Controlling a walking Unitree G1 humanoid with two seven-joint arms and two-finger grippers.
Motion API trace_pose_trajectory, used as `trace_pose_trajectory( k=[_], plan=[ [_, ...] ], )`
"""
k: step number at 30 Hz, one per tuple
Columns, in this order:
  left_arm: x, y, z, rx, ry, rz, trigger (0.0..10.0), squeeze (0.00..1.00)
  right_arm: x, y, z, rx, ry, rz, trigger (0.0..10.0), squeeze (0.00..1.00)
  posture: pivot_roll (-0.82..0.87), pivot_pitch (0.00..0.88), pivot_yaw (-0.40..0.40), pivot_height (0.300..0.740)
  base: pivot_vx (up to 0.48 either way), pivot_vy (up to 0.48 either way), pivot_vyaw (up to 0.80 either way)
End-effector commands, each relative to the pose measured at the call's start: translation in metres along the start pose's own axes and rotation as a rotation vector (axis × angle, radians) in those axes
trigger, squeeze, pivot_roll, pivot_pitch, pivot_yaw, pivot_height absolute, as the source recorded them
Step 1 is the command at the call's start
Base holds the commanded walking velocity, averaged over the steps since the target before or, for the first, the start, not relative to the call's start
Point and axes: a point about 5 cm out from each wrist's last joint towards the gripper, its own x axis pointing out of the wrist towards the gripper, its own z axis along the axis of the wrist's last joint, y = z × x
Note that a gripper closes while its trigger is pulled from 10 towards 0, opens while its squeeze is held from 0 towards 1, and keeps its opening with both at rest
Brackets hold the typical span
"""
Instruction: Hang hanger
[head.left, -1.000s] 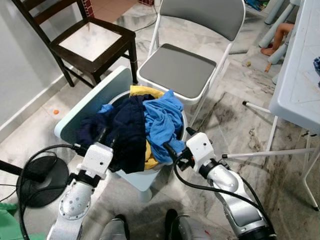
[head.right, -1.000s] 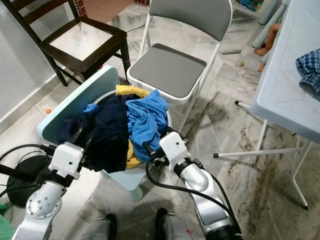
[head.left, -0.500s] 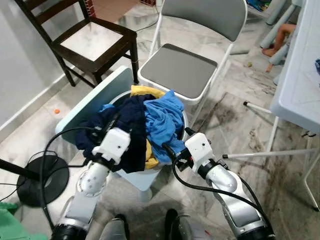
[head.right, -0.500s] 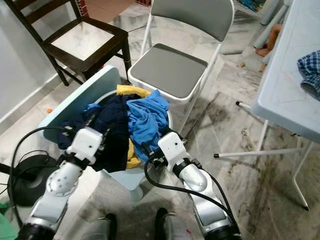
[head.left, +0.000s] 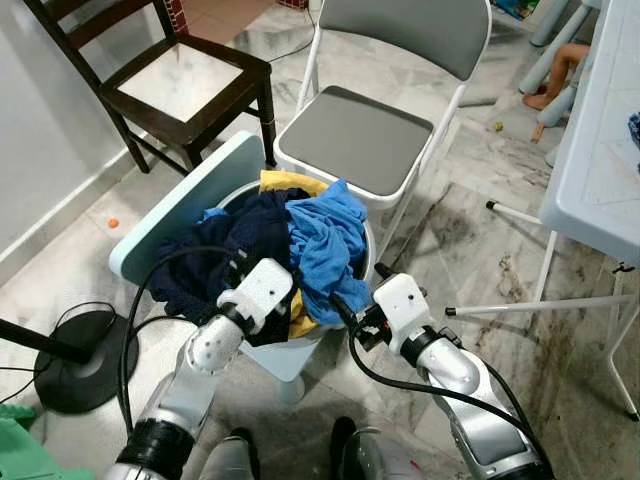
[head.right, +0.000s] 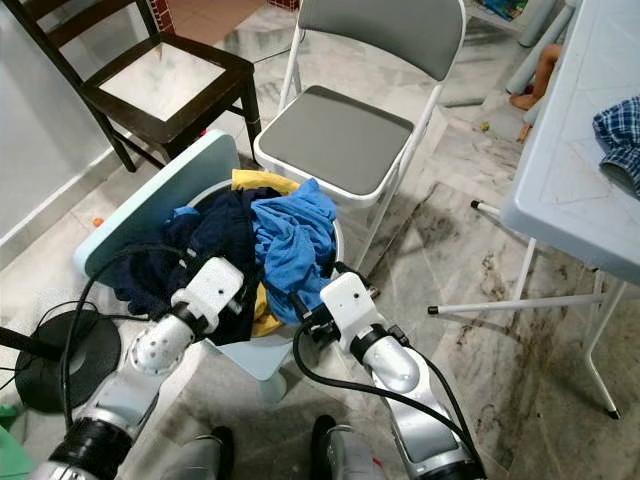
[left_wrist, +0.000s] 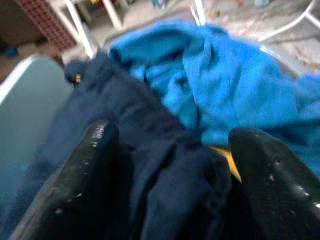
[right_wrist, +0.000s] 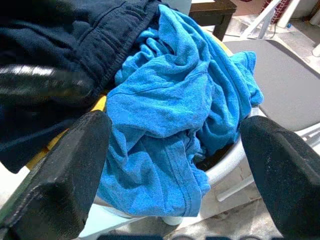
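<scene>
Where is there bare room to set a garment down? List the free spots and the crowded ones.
Free: the grey seat of the folding chair behind the laundry basket, and the dark wooden chair seat beside it. Crowded: the basket, heaped with the navy garment and blue shirt, both grippers at its front.

— What's the floor like where you're standing?

— Pale marble-look tiles, veined grey, with dark smudges in places. A small orange speck lies close to the white wall.

— And the furniture?

— A dark wooden chair with a light seat stands by that wall. Beside it is a white folding chair with a grey padded seat. A white plastic table sits on the right, a checked cloth on top.

— Anything lower down?

— A round black stand base.
</scene>
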Motion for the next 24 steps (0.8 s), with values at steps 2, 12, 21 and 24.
trace_pose_trajectory(
  k=[2, 12, 21, 24],
  plan=[
    [-0.005, -0.002, -0.002, -0.02, 0.031, -0.019, 10.0, 1.0, -0.003, 0.002, -0.003, 0.009, 0.017, 0.001, 10.0, 0.0, 0.15, 0.317, -0.041, 0.74, 0.0, 0.0, 0.0],
    [-0.017, 0.006, -0.043, -0.042, 0.238, -0.008, 0.0, 0.0, 0.002, 0.005, -0.001, 0.008, 0.012, 0.029, 10.0, 0.0, 0.16, 0.325, -0.054, 0.74, 0.0, 0.0, 0.0],
    [-0.021, 0.038, -0.042, -0.052, 0.19, 0.206, 0.0, 0.0, 0.0, 0.003, -0.002, 0.002, 0.021, 0.026, 10.0, 0.0, 0.15, 0.32, -0.055, 0.74, 0.0, 0.0, 0.0],
    [-0.021, 0.049, -0.037, -0.052, 0.15, 0.291, 0.0, 0.0, 0.001, 0.003, -0.003, 0.002, 0.022, 0.022, 10.0, 0.0, 0.15, 0.318, -0.055, 0.74, 0.0, 0.0, 0.0]
  ],
)
